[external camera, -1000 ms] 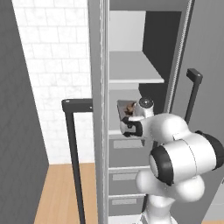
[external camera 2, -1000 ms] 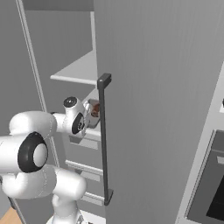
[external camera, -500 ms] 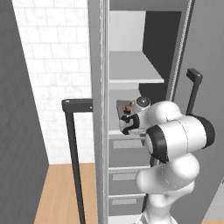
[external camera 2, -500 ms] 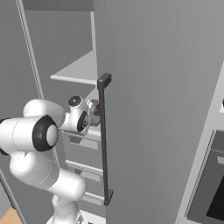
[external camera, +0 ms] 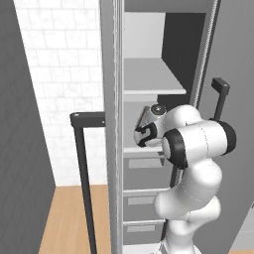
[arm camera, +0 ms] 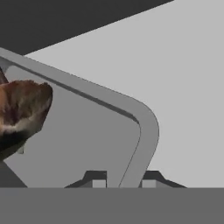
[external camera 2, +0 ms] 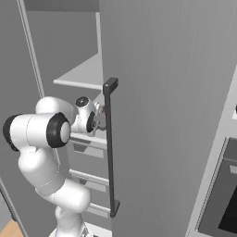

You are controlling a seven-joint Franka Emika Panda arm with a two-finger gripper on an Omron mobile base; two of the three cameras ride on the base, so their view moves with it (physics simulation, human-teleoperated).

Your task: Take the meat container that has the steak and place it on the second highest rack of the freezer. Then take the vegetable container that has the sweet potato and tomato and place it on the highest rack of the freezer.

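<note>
White brick wall (external camera: pixel 59 74) on the left, wood floor (external camera: pixel 69 218) down below, and we're parked right in front of the freezer (external camera: pixel 111 149) with its doors swung open. From the right base view the big grey door (external camera 2: pixel 171 115) with the long dark bar handle (external camera 2: pixel 110 148) blocks a good chunk of what we can see inside.

Our arm is reaching into the cabinet at the level of the shelf below the highest rack (external camera: pixel 151 79). The wrist sits just under that top shelf, pointing inward. We've got the gripper (arm camera: pixel 124 183) clamped on the rim of the meat container (arm camera: pixel 144 127): in the hand view the two fingertips sit on either side of the tray's grey wall, right near its rounded corner. The steak (arm camera: pixel 19 113) is lying inside the tray, a brown mottled lump off at the left edge of that view, partly cut off.

Pale grey surface spreads out beyond the tray's rim in the hand view, but we honestly can't tell whether the tray is touching it or hanging just above. Drawers (external camera: pixel 144 198) are stacked below the arm.
</note>
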